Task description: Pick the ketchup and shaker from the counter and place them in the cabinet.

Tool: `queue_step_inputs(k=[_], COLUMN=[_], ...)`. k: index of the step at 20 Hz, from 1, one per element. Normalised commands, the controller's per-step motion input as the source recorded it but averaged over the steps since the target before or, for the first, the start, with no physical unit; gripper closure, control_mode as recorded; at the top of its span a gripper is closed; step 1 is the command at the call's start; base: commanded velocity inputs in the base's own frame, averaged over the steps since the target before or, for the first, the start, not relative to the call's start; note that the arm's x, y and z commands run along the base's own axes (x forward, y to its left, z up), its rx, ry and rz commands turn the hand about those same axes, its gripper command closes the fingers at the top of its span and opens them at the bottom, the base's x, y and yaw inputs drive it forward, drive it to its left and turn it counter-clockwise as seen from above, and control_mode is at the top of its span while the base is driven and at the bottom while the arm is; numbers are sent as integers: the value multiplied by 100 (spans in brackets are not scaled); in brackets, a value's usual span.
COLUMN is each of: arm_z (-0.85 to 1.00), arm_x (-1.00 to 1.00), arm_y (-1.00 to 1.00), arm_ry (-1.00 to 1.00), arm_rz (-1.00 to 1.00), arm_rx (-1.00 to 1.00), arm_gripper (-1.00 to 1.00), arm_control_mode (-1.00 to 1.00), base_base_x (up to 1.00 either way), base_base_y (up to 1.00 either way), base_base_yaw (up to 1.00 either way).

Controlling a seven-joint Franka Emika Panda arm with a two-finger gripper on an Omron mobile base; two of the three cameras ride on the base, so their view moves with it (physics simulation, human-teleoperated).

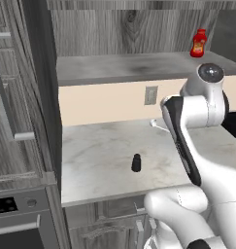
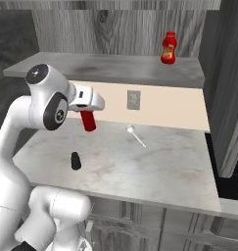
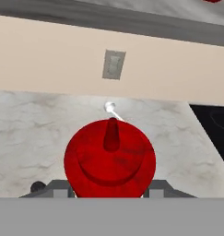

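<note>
The gripper (image 3: pixel 111 193) pinches the ketchup (image 2: pixel 88 120), its jaws drawn in against the slim dark-red bottle's sides; in the hand view the nozzle points at the camera. In the right base view the bottle hangs clear above the marble counter (image 2: pixel 159 162), at about 9 o'clock from the wall outlet (image 2: pixel 133 99). The black shaker (image 2: pixel 76 161) stands upright near the counter's front edge, at 6 o'clock from the ketchup. A white spoon (image 2: pixel 135 135) lies at 3 o'clock. A squat red yellow-labelled bottle (image 2: pixel 169 48) stands on the cabinet (image 2: pixel 110 68) shelf.
</note>
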Motion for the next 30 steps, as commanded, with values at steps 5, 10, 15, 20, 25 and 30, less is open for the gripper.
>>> queue_step_inputs(k=[5,10,15,20,25,30], arm_z=[60,45,46,30,17,16], arm_x=[-14,-1,1,8,10,27], arm_y=[-14,-13,-14,-7,0,0], arm_ry=[0,0,0,-4,-7,-5], arm_rz=[-9,-6,0,0,0,0], arm_rx=[0,0,0,-1,-5,-4], arm_gripper=[100,100,100,100,100,100], arm_control_mode=[-100,-100,-100,-100,-100,-100], base_base_x=[0,0,0,0,0,0], base_base_y=[0,0,0,0,0,0], base_base_yaw=[0,0,0,0,0,0])
